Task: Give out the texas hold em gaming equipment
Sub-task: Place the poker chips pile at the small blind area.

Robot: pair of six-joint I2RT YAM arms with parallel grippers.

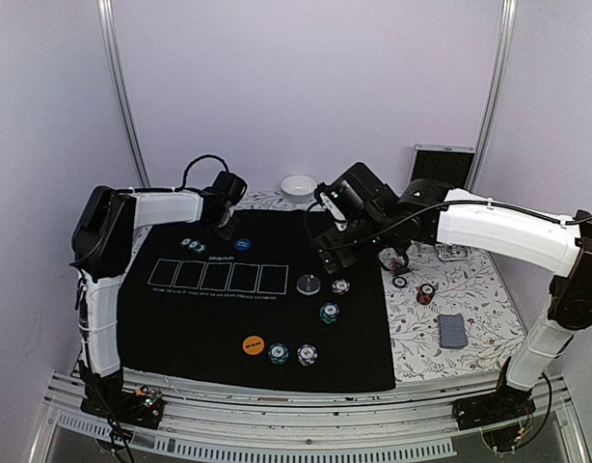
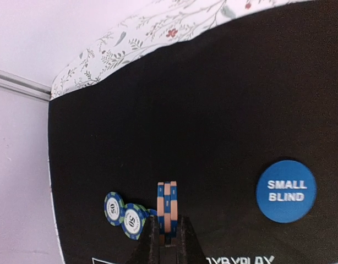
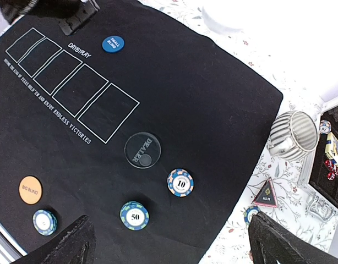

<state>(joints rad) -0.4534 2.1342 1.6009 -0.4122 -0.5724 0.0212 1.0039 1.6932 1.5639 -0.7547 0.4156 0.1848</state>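
1. Three round, edge-striped chips [image 2: 167, 201] stand on edge, pinched between the fingers of the left gripper [image 2: 167, 221], at the far left part of the matte black mat [image 2: 213, 110].
2. Three flat chips [image 2: 133, 220] lie just beside them, and one smooth blue disc [image 2: 285, 191] is near.
3. Four flat striped chips [image 1: 329, 313] and one orange disc [image 1: 254, 344] lie toward the mat's near edge.
4. Right gripper [image 3: 169, 234]: its fingers are spread wide and hold nothing.
5. One card deck [image 1: 452, 331] lies on the floral cloth [image 1: 489, 299], about midway between the mat and its right edge.
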